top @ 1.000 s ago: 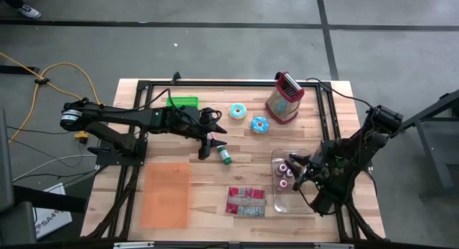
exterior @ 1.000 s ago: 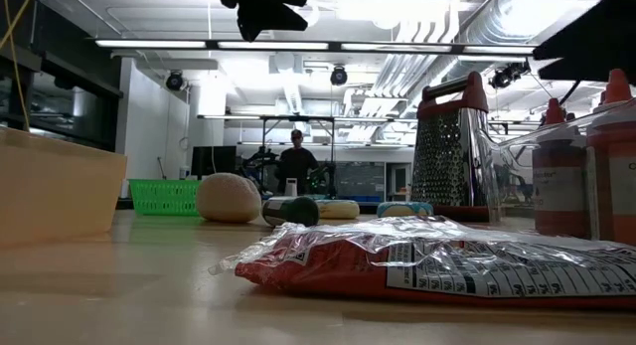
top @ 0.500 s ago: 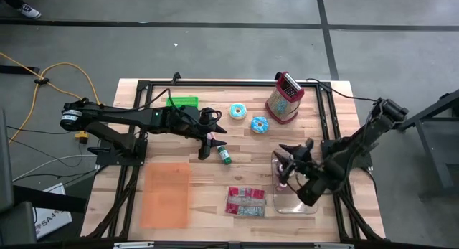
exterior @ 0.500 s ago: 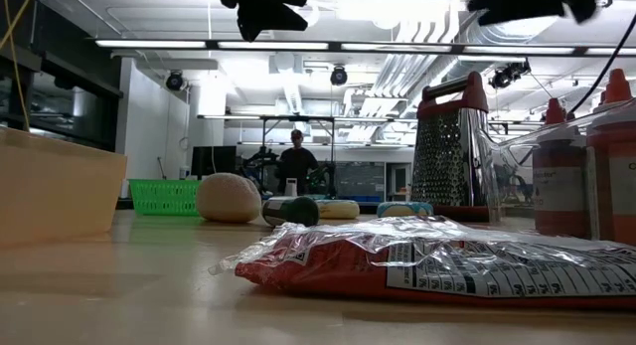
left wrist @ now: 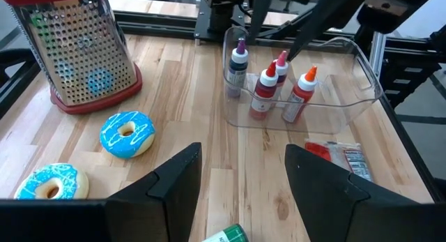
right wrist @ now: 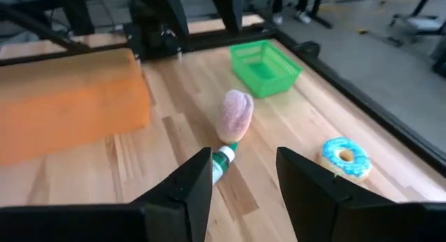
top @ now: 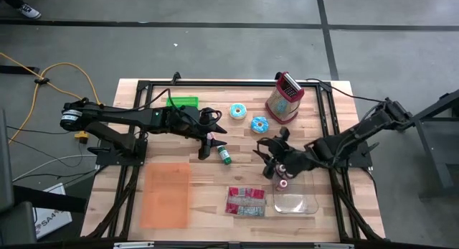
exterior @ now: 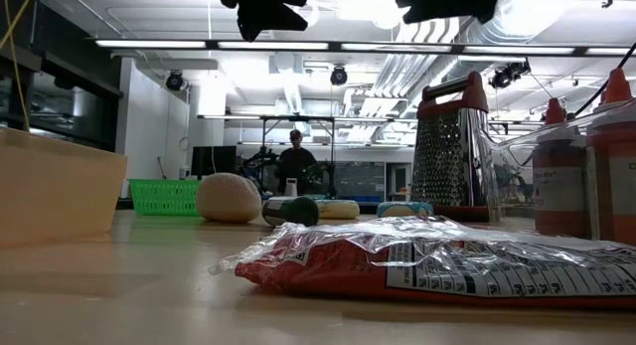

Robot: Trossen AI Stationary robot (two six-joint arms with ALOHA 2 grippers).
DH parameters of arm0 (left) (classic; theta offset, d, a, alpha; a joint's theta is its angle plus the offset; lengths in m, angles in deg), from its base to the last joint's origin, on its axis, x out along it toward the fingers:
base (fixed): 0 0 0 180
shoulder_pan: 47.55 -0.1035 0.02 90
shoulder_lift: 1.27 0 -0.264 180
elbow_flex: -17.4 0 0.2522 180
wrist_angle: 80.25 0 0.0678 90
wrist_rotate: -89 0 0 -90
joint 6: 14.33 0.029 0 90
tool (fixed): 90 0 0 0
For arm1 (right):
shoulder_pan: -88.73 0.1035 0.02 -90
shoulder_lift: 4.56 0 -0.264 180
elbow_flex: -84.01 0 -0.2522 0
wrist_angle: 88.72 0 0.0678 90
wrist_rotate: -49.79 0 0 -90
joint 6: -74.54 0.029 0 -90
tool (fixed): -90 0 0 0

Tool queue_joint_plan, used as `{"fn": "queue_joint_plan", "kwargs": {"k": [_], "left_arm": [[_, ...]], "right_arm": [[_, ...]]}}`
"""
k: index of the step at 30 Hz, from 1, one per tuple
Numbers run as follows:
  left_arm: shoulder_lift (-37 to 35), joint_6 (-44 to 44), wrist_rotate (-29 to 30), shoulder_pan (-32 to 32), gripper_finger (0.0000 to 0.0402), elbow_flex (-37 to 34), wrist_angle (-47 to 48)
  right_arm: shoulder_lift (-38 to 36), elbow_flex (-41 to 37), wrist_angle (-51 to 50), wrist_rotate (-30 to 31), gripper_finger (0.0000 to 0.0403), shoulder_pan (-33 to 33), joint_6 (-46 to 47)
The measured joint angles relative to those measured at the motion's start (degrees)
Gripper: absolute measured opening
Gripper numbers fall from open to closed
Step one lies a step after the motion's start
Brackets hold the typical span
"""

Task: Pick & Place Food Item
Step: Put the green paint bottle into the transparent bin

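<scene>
Two blue-iced donuts [top: 238, 111] [top: 259, 124] lie on the wooden table near a metal grater [top: 283, 98]. A pink bun [right wrist: 235, 115] rests on the table beside a green-capped bottle [top: 225, 156] that lies on its side. A red food packet [top: 246, 201] lies flat near the front edge. My left gripper [top: 209, 147] hangs open above the bun and bottle. My right gripper [top: 267, 157] is open in the air at mid-table, next to the clear tray [top: 297, 202], with nothing between its fingers [right wrist: 188, 193].
Several sauce bottles [left wrist: 268, 88] stand in the clear tray. An orange bin [top: 166, 195] sits at the front left and a green basket [top: 183, 102] at the far left. Black frame rails run along the table's edges. A person [exterior: 296, 161] stands far behind the table.
My right gripper has risen from over the clear tray and swung toward the table's left and far side, to mid-table, rolling about its own line as it went. It stays open and carries nothing. No object on the table has moved.
</scene>
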Motion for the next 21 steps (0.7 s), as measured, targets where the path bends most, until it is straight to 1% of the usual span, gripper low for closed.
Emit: {"fn": "queue_joint_plan", "kwargs": {"k": [3,7,10,21], "left_arm": [[0.0,0.0,0.0,0.0,0.0199,0.0,0.0],[0.0,0.0,0.0,0.0,0.0199,0.0,0.0],[0.0,0.0,0.0,0.0,0.0199,0.0,0.0],[0.0,0.0,0.0,0.0,0.0199,0.0,0.0]], "right_arm": [[0.0,0.0,0.0,-3.3,0.0149,-1.6,-0.8],[0.0,0.0,0.0,-5.0,0.0149,-2.4,-2.2],[0.0,0.0,0.0,-5.3,0.0149,-2.4,-3.7],[0.0,0.0,0.0,-6.5,0.0149,-2.3,-3.9]]}}
